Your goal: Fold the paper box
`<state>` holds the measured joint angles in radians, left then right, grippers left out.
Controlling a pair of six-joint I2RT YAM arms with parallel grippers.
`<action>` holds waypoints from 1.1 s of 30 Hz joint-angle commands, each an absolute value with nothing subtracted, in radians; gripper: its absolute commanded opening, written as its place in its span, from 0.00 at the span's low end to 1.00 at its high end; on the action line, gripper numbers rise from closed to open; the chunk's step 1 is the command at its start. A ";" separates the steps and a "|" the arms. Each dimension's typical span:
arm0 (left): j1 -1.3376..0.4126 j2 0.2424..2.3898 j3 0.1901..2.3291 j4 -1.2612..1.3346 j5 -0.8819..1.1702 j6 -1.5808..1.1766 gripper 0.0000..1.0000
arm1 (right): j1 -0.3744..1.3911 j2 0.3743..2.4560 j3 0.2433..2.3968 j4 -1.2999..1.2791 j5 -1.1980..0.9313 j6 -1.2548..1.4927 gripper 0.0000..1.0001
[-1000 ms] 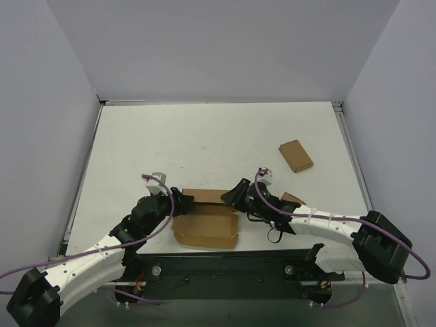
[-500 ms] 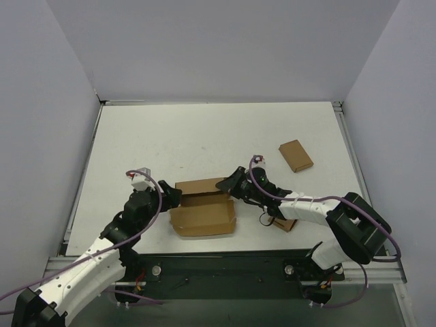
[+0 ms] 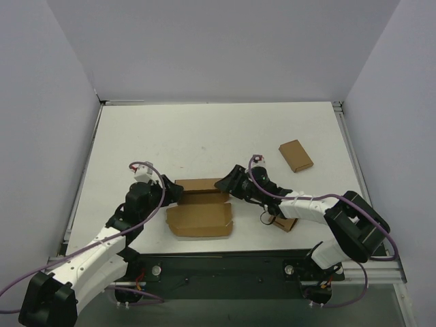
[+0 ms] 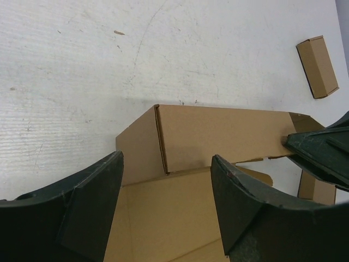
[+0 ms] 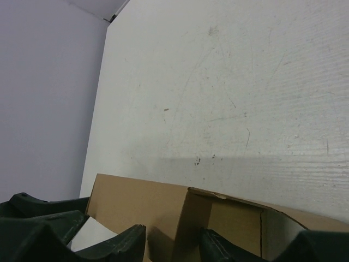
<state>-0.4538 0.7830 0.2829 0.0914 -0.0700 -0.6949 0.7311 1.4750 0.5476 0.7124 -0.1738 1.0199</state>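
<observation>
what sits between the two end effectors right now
The rear panel of the paper box lies between the left end effector and the right end effector, seen in the top view.

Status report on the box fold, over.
Left gripper open over paper box left end. Right gripper at back wall's right end, grip unclear. Back wall raised. One small box right of it, second small box farther back, neither touching.
</observation>
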 commanded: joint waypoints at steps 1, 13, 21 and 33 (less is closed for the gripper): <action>-0.443 0.810 0.314 0.207 -0.015 -0.675 0.74 | 0.721 1.413 0.538 0.712 -0.186 0.960 0.46; -0.410 0.818 0.314 0.209 -0.021 -0.663 0.78 | 0.739 1.180 0.428 0.516 -0.063 0.864 0.57; -0.390 0.877 0.311 0.261 0.000 -0.660 0.69 | 0.841 1.233 0.483 0.385 0.121 0.807 0.26; -0.382 0.934 0.311 0.302 0.040 -0.634 0.57 | 0.864 1.405 0.590 0.362 0.245 0.776 0.07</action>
